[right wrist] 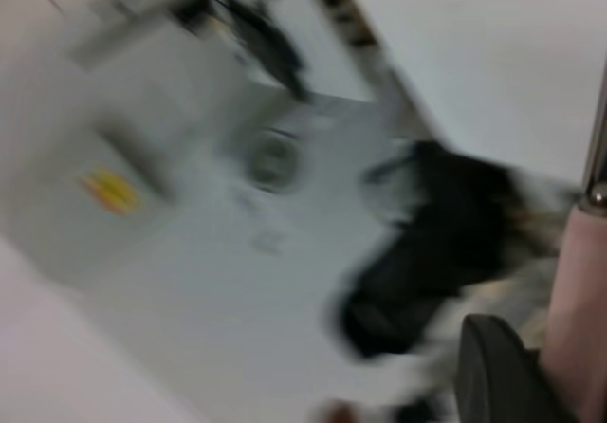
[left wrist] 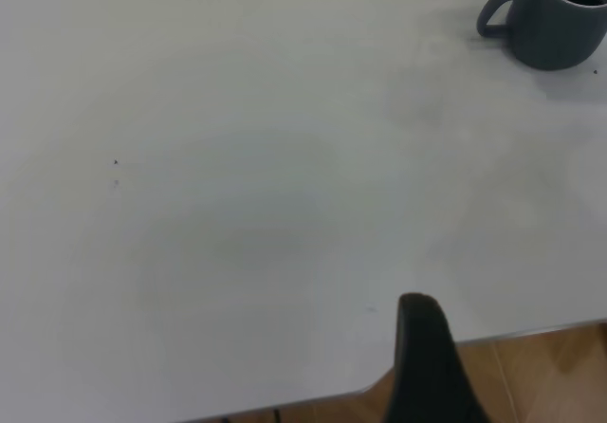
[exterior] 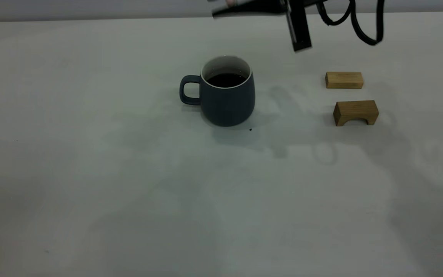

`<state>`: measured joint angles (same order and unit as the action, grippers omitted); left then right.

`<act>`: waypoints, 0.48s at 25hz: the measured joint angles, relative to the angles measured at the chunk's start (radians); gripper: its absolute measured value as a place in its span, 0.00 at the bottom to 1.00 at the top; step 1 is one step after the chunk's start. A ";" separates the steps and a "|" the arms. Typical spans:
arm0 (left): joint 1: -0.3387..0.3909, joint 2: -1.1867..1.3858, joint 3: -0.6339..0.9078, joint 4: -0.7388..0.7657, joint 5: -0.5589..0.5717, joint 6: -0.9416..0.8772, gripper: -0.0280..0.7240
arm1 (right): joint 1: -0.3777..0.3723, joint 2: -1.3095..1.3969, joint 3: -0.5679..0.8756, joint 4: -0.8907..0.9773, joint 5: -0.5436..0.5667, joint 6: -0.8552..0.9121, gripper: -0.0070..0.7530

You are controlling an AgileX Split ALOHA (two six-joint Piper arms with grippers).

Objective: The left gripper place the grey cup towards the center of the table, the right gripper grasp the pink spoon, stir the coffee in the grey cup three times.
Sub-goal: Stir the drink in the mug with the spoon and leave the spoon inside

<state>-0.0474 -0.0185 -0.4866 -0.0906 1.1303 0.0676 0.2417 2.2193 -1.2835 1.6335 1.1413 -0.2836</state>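
Note:
The grey cup stands upright near the middle of the table, handle to the left, with dark coffee inside. The left wrist view shows the grey cup far off. My right gripper hangs high behind the cup at the top edge of the exterior view, shut on the pink spoon. Its wrist view shows the spoon's pink handle beside a black finger; the bowl is hidden. My left gripper is away from the cup by the table's edge and outside the exterior view.
Two tan wooden blocks lie right of the cup: a flat one and an arched one. A black arm part and looping cables hang at the top right. A black speck sits by the cup's base.

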 joint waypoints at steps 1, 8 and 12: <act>0.000 0.000 0.000 0.000 0.000 0.000 0.73 | 0.001 0.000 0.000 0.036 0.000 0.089 0.18; 0.000 0.000 0.000 0.000 0.000 0.000 0.73 | 0.026 0.000 0.000 0.118 0.001 0.750 0.18; 0.000 0.000 0.000 0.000 0.000 0.000 0.73 | 0.049 0.059 -0.092 0.117 0.013 0.878 0.18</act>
<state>-0.0474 -0.0185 -0.4866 -0.0906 1.1303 0.0676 0.2906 2.2780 -1.3757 1.7503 1.1546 0.5939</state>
